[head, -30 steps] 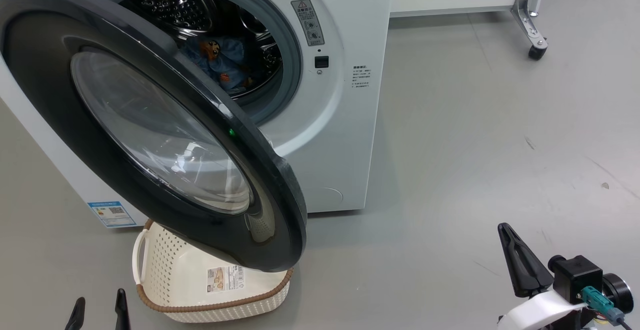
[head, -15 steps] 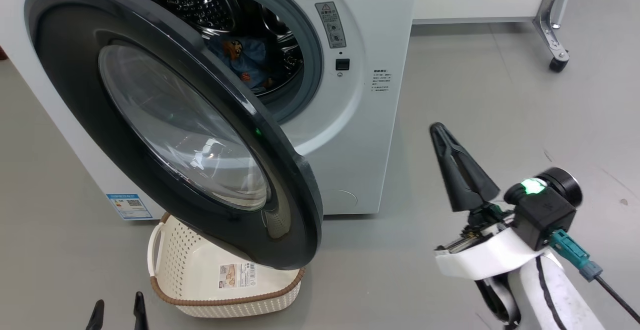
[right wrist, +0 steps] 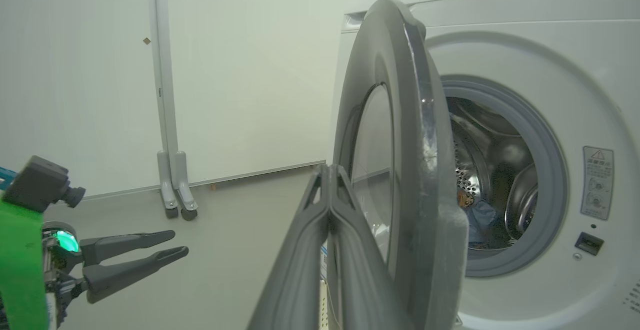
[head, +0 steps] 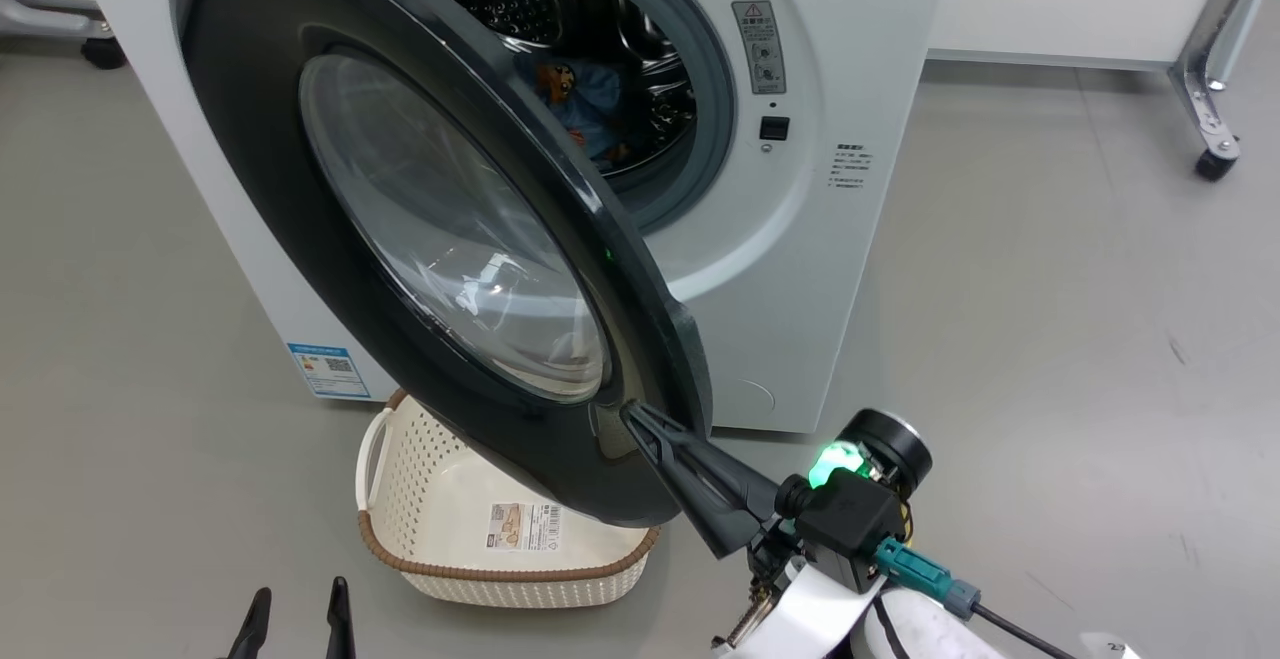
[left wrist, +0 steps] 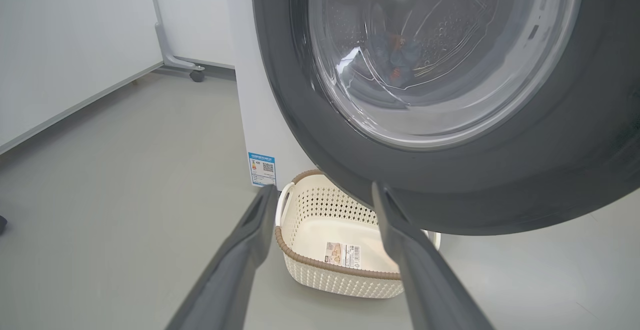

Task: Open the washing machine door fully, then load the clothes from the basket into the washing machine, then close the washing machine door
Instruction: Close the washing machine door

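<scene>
We note a smooth grey floor (head: 1050, 289), scuffed in spots; plain white wall panels (right wrist: 75, 69) behind, on grey metal legs (right wrist: 172, 185) with black castors (head: 1213, 165).

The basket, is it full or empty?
Empty, as far as visible: the basket has a bare bottom holding just a paper label; the door hides part.

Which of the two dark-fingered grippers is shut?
The right gripper, fingers pressed together by the lower edge of the round glossy black washing machine door; the left gripper has its fingers spread apart.

On the big white front-loading washing machine (right wrist: 525, 34) you can read "Hisense"; its grey warning sticker (right wrist: 597, 182) is too small.
</scene>
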